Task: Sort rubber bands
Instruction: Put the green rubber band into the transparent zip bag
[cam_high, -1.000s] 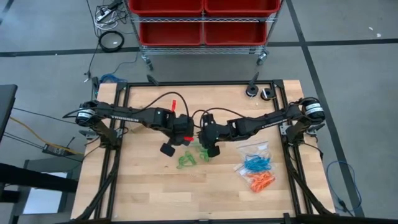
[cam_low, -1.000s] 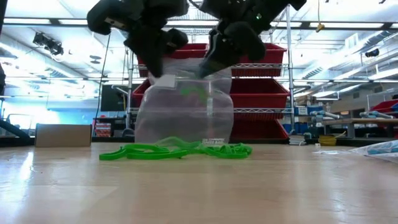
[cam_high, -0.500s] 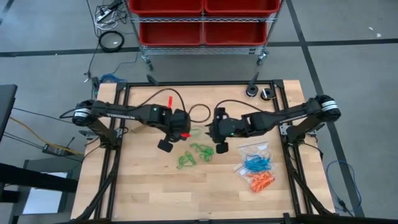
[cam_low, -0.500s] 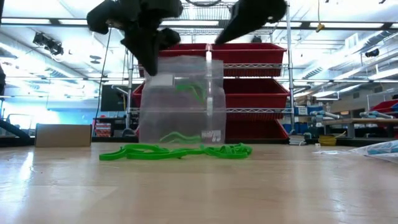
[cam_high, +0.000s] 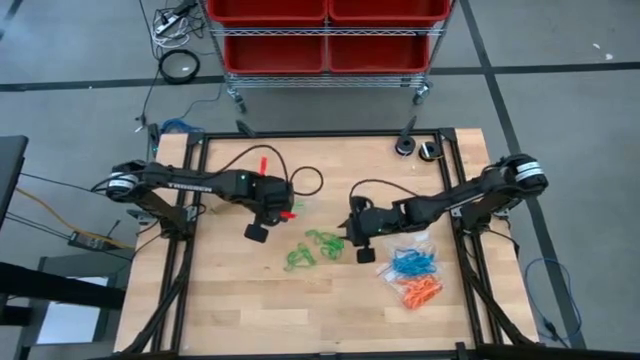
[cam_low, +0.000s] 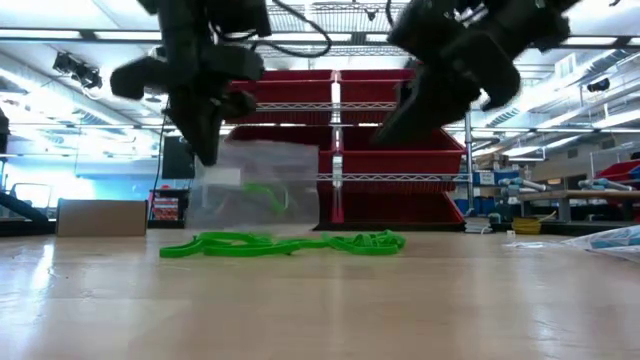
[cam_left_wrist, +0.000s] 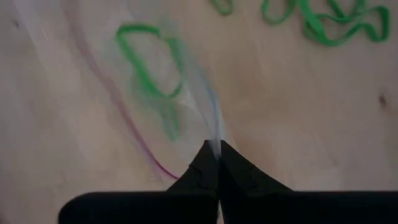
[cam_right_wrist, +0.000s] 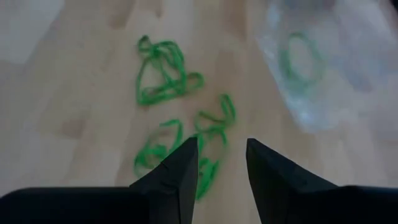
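Left claw (cam_left_wrist: 217, 149) clamped on clear bag (cam_low: 262, 185) (green band inside). Right claw (cam_right_wrist: 222, 152) apart, above loose green bands (cam_high: 312, 247) on bench (cam_high: 240, 300).

Open table (cam_high: 230, 290) around green bands (cam_high: 310, 246)

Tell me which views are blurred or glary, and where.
Left wrist view: the clear plastic bag pinched in the left hand is smeared, as is the green rubber band inside it. Right wrist view: the loose green rubber bands look soft beyond the open right hand. Low view: bright ceiling lights leave both arms as dark silhouettes. High view: evenly lit, sharp.
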